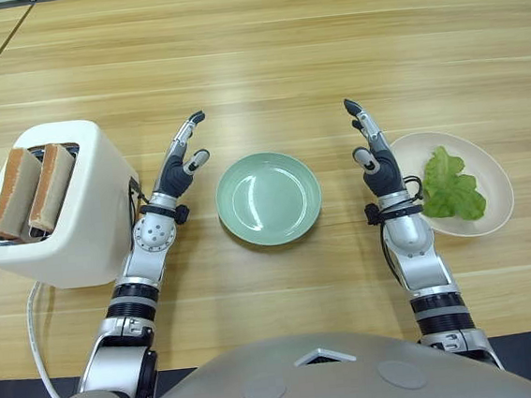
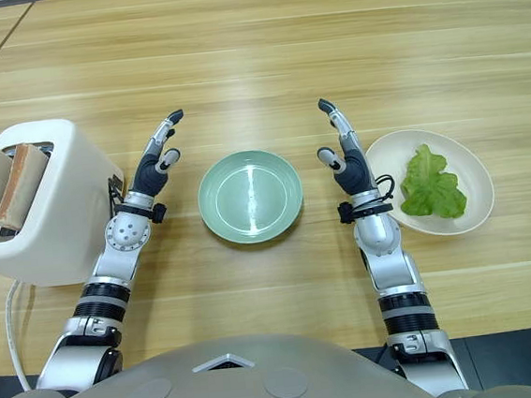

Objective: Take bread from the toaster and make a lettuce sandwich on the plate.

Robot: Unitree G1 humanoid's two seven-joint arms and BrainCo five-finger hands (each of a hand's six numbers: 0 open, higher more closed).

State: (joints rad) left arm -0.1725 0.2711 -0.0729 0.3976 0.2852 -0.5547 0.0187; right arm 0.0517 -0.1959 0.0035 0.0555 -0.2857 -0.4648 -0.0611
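Task status, as I read it: nothing begun. Bread slices [image 1: 31, 190], both in the toaster [image 1: 80, 226]. Lettuce [image 1: 452, 184] in its cream bowl [image 1: 488, 163]. Green plate [image 1: 268, 199] bare. My left hand [image 1: 179, 165] and right hand [image 1: 372, 151]: spread, holding nothing (everything remains).

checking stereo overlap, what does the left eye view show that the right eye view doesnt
Left eye only: the toaster whole, its left side in frame. Right eye only: more table right of the bowl. Both: bread in the toaster, empty plate, lettuce in the bowl, left hand and right hand open beside the plate.
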